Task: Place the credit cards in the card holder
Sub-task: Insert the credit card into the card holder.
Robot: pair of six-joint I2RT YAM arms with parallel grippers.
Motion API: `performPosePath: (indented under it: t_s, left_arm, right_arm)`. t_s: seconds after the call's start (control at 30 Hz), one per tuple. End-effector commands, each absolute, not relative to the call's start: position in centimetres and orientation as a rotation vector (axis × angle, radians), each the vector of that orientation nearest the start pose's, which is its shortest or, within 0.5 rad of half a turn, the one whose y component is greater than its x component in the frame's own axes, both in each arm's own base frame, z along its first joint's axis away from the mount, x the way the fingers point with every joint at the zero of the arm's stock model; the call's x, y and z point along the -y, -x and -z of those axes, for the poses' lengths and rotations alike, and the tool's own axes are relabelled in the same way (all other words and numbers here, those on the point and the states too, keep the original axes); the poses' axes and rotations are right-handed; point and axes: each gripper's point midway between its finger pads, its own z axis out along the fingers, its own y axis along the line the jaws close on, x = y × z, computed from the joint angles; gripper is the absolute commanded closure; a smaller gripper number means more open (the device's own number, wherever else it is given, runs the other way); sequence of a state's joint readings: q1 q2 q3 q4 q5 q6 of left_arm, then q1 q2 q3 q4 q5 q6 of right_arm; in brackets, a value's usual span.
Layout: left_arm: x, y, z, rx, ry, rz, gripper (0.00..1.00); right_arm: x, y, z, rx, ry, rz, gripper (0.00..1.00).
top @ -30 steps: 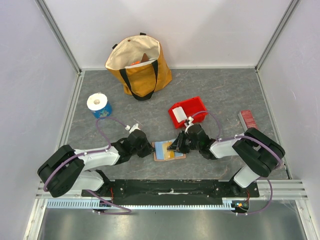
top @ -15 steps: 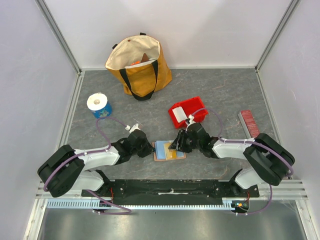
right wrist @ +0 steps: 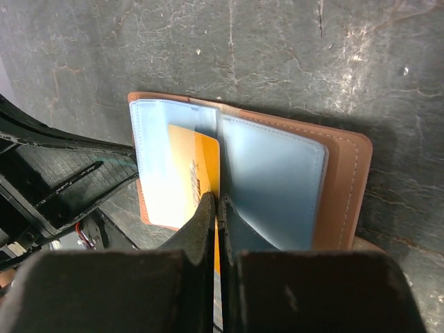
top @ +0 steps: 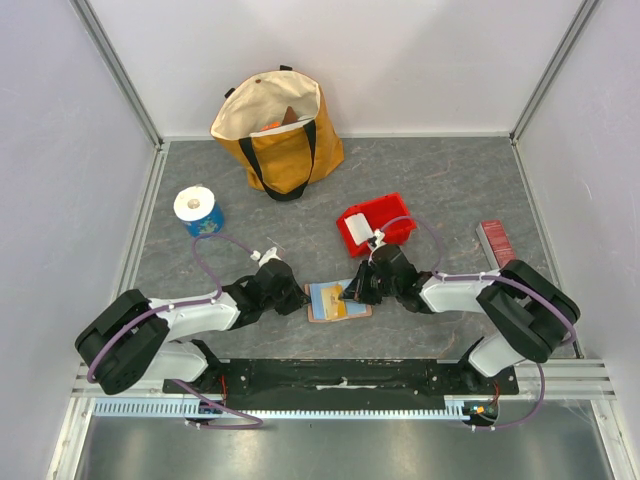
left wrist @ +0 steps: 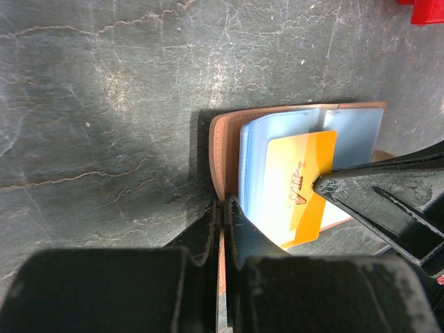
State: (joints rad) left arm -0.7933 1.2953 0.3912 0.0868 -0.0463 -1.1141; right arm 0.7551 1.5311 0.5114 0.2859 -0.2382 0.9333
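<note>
The tan card holder (top: 322, 314) lies open on the table between my grippers, light-blue inner pockets up. My left gripper (top: 300, 297) is shut on its left edge; in the left wrist view the tan edge (left wrist: 223, 149) runs between the jaws of the left gripper (left wrist: 222, 205). My right gripper (top: 352, 293) is shut on a yellow card (right wrist: 191, 173), which lies over the left pocket with its far end under the pocket's edge. In the right wrist view the right gripper (right wrist: 217, 201) pinches the card's near edge over the holder (right wrist: 343, 187). The card also shows in the left wrist view (left wrist: 295, 187).
A red bin (top: 385, 212) holding a white item stands behind the right gripper. A yellow tote bag (top: 280, 130) is at the back. A white roll on a blue base (top: 198, 210) is at the left. A dark-red ribbed bar (top: 495, 240) lies at the right.
My right arm's elbow swung out to the right and came back a little; its gripper stays at the holder with the yellow card. The left arm has not moved.
</note>
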Motion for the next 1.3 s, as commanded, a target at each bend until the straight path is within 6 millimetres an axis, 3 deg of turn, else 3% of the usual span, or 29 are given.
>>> performPosePath:
  t_s: [0.0,0.33,0.57,0.87,1.07,1.27]
  left_arm:
    - [21.0,-17.0,1.8,-2.645,0.426,0.615,0.98]
    - [21.2,-17.0,1.8,-2.63,0.435,0.645,0.98]
    - [21.1,-16.9,1.8,-2.627,0.444,0.653,0.98]
    - [21.4,-17.0,1.7,-2.622,0.452,0.665,0.98]
    - [21.4,-17.0,1.7,-2.62,0.451,0.663,0.98]
    - [21.1,-17.0,1.7,-2.618,0.453,0.653,0.98]
  right_arm:
    - [-29.8,-20.9,-2.5,-2.543,-0.103,-1.063,1.0]
    - [-29.3,-21.8,-1.9,-2.498,-0.267,-1.047,1.0]
    - [-29.3,-21.2,-1.3,-2.49,-0.381,-1.124,1.0]
    - [-30.7,-19.5,-1.2,-2.525,-0.304,-1.158,0.98]
    - [-30.6,-19.6,-1.4,-2.549,-0.214,-1.053,0.87]
    - [-28.8,-20.3,-1.5,-2.557,-0.149,-0.877,0.6]
